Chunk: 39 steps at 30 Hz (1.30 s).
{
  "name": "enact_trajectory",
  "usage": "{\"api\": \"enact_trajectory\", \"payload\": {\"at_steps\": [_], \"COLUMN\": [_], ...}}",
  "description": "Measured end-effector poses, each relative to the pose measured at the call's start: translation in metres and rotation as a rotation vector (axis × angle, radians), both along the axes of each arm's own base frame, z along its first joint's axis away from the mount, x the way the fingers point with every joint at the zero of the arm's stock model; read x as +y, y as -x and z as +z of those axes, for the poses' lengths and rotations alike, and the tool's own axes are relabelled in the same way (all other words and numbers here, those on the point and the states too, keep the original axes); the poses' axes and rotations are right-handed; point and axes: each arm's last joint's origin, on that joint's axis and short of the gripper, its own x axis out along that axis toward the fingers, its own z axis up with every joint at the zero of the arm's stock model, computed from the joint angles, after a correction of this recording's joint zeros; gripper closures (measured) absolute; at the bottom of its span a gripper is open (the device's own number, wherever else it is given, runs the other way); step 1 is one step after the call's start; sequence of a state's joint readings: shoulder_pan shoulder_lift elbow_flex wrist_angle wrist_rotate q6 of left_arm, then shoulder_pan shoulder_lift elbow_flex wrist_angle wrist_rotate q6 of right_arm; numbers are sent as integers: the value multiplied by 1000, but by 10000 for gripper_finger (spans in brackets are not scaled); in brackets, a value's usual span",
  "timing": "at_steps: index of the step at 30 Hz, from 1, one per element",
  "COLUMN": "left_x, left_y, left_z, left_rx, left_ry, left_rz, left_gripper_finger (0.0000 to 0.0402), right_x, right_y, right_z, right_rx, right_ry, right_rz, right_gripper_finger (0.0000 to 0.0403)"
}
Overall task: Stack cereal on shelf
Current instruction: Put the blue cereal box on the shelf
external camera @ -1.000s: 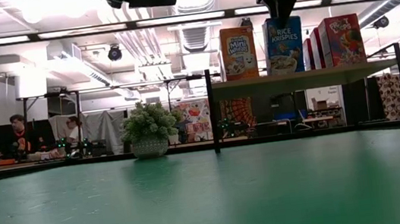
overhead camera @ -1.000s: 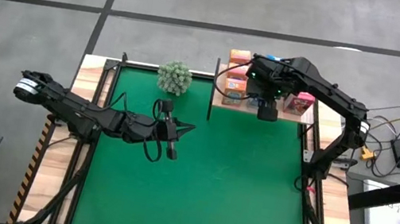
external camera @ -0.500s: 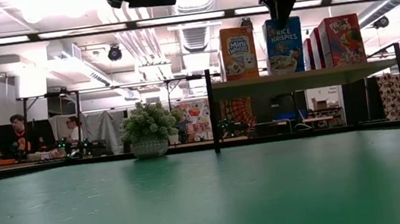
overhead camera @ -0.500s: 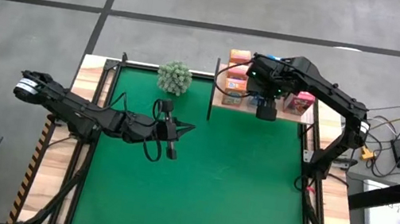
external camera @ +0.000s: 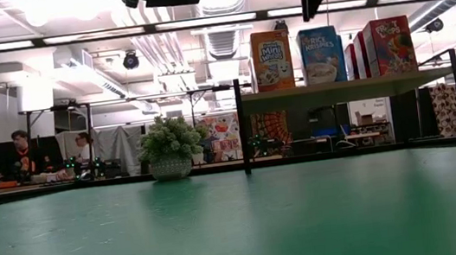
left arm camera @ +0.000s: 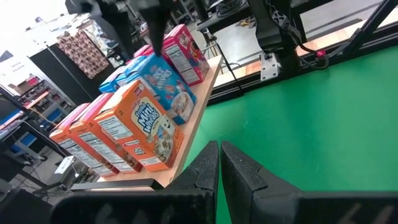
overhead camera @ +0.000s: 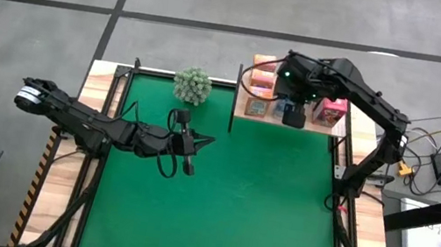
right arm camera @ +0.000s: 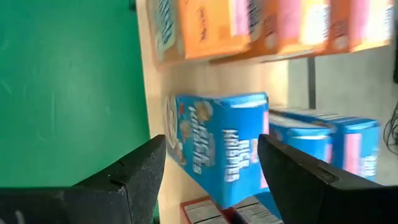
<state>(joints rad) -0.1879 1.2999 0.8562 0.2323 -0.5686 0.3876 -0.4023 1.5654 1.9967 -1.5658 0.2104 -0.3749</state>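
1. We are judging the front blue cardboard cereal box (right arm camera: 217,149) light, stiff and easily tipped; its two broad faces are best for gripping.
2. It is standing on the light wooden shelf (overhead camera: 268,117), at one o'clock on the mat.
3. We are hovering our right gripper (right arm camera: 208,180) above it, fingers wide, holding nothing.
4. Our left gripper (left arm camera: 220,163) is waiting mid-mat, fingers nearly closed, empty.

An open industrial lab or workshop is showing itself here: exposed ceiling ducts (external camera: 158,53) and strip lights are running overhead, seated people (external camera: 20,153) are working at benches behind, and a concrete floor (overhead camera: 222,0) is surrounding the rig.
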Motion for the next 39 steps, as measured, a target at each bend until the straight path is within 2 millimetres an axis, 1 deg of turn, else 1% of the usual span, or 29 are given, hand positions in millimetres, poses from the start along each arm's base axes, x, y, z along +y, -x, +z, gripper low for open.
{"api": "enact_trajectory", "payload": {"at_steps": [3,6,10,14,15,16,27,39], "left_x": [0,0,0,0,0,0,0,0], "left_y": [0,0,0,0,0,0,0,0], "left_z": [0,0,0,0,0,0,1,1], "left_rx": [5,8,7,5,2,-2,-13,-14], "left_ry": [-10,-18,-16,-10,-8,-4,9,9], "left_rz": [-2,-3,-3,-2,-2,-1,1,1], "left_gripper_finger": [402,402,402,402,402,402,402,402], "right_x": [1,1,-3,-11,-13,-14,-28,-26], "right_y": [2,2,-1,-3,-4,-5,-9,-4], "right_z": [11,18,18,11,9,6,-17,-12], "right_rx": [-52,-92,-130,-131,-126,-125,-75,-75], "right_ry": [14,27,39,39,33,27,18,21], "right_rz": [-18,-23,-39,-50,-44,-38,-54,-41], "right_gripper_finger": [173,204,272,356,375,384,390,390]}}
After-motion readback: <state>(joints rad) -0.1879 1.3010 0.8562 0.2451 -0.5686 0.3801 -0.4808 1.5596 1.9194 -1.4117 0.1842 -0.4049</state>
